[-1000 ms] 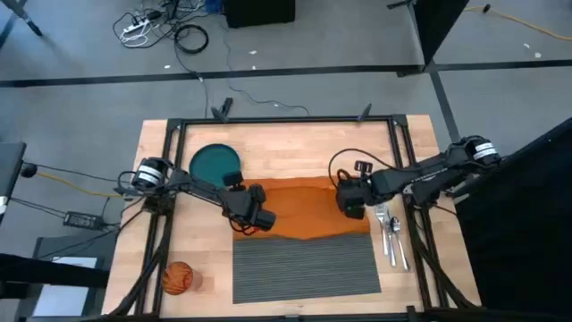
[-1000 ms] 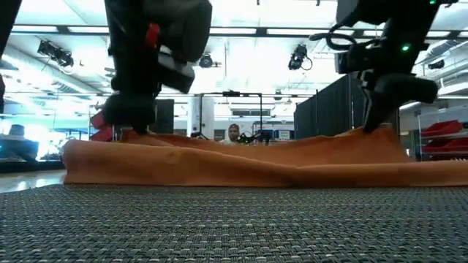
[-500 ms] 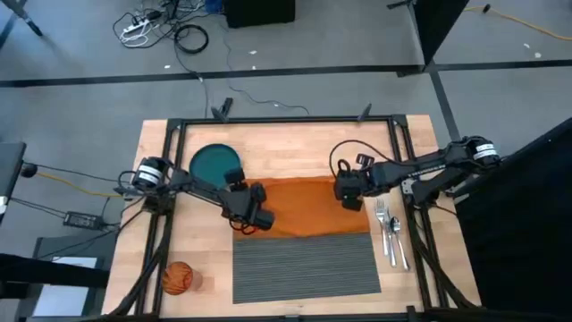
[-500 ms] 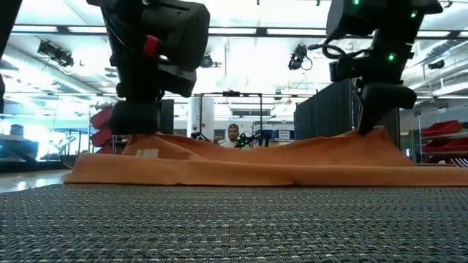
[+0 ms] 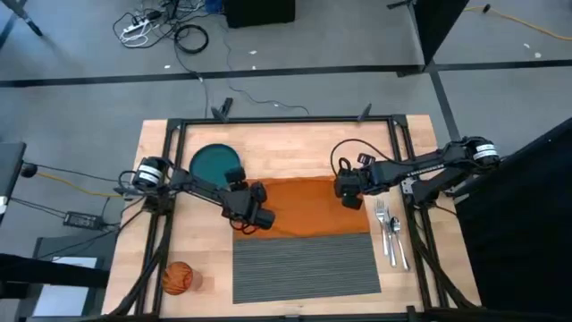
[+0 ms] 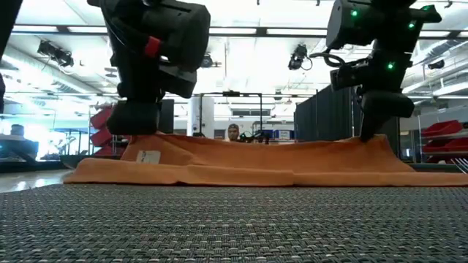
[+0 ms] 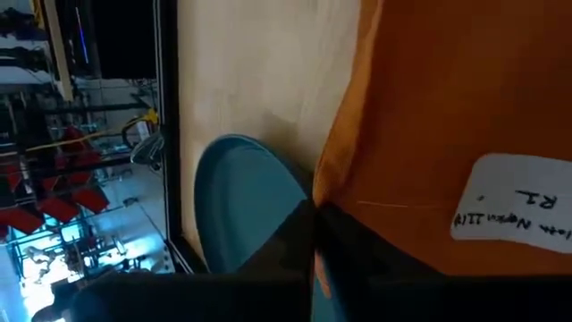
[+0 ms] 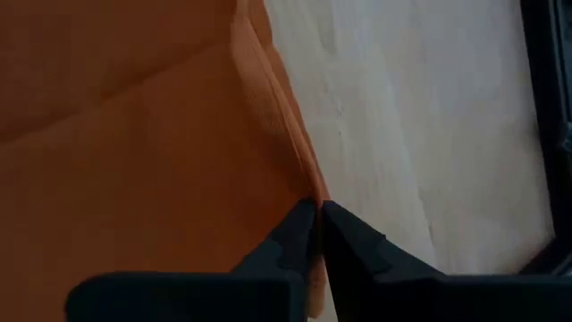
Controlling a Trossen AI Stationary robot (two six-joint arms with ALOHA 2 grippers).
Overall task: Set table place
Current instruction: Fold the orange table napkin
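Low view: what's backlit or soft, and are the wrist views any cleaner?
Low view: bright ceiling lights behind turn both arms into dark shapes; nearest placemat weave is soft. Left wrist view: dark along the bottom, though the napkin label writing shows. Right wrist view: evenly lit, the napkin edge clear against the table.

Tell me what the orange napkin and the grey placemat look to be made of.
Napkin: soft matte cloth, judging by its folds and handwritten white label. Placemat: probably woven vinyl or similar stiff fibre; the low view shows a coarse basket weave lying flat.
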